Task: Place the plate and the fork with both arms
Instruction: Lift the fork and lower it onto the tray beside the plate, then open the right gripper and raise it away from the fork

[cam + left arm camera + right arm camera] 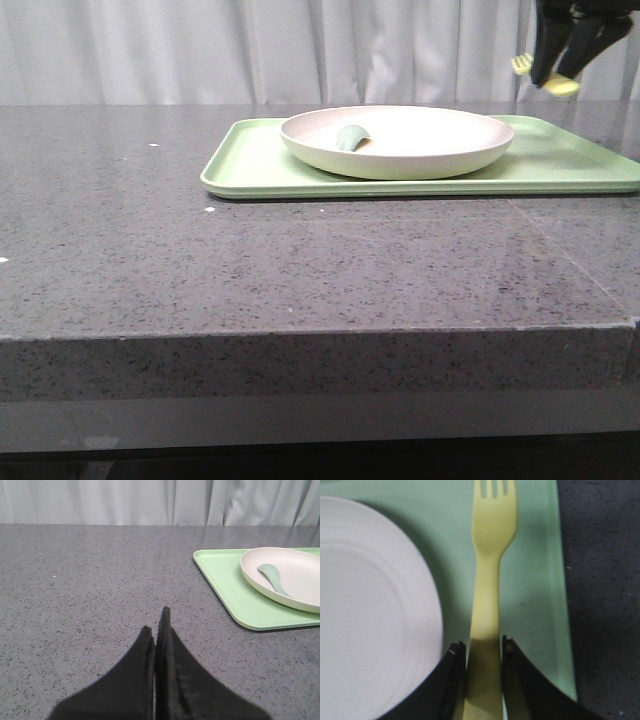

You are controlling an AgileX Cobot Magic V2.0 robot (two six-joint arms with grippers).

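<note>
Right gripper point(482, 652) pinches the fork point(492, 545) by its handle, raised over the green tray's point(560, 160) free strip beside the plate point(400, 140) for set-down; left gripper point(159, 630) idles, jaws together.

Your right gripper point(556, 62) hangs high at the far right of the front view, well above the table, fingers point(451, 680) pointing down and clamped on the handle of the fork point(492, 555). Your left gripper point(159, 630) sits high over bare tabletop, its two black fingers pressed together with nothing between them, aimed forward
</note>
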